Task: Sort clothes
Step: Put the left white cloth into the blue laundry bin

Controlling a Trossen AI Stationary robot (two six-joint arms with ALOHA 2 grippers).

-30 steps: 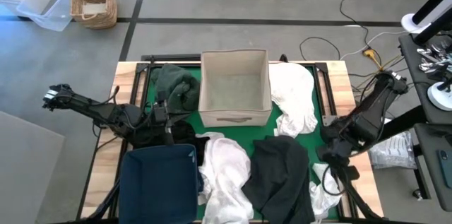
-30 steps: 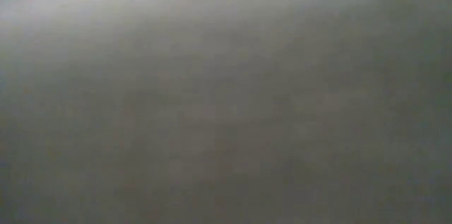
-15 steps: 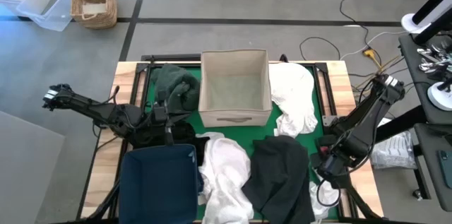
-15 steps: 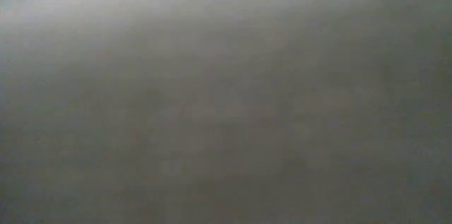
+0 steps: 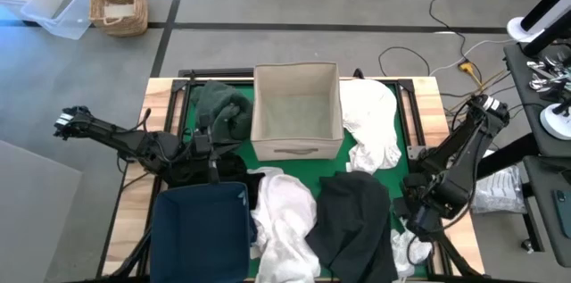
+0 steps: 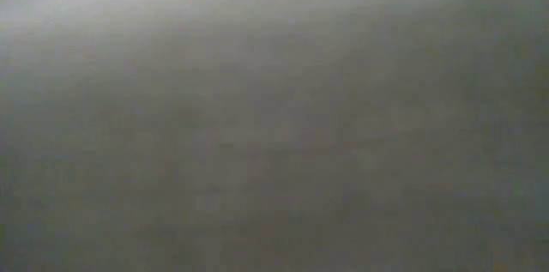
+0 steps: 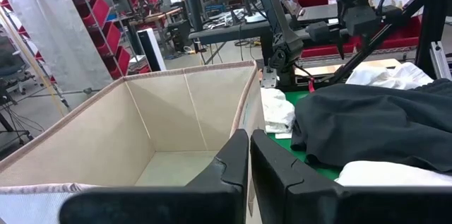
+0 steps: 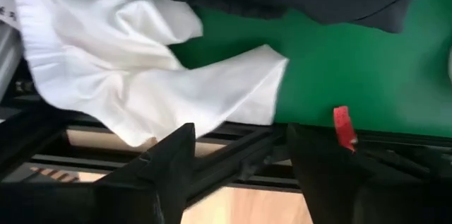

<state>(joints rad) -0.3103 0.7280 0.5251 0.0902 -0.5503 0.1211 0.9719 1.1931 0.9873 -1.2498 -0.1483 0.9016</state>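
While poised, fingers spread, above the small white garment (image 8: pixel 152 75) at the table's near right edge, right gripper (image 8: pixel 240 157) risks snagging the frame rail; left gripper (image 7: pixel 248 155), fingers pressed together, beside the beige box (image 7: pixel 176 121).

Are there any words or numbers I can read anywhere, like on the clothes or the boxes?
No readable text anywhere.
White garment by the right gripper: dark marks at its edge, too small to read.
Red piece on the right gripper: no letters visible.
Beige fabric box and navy bin: no labels seen.
Low view: only grey blur.
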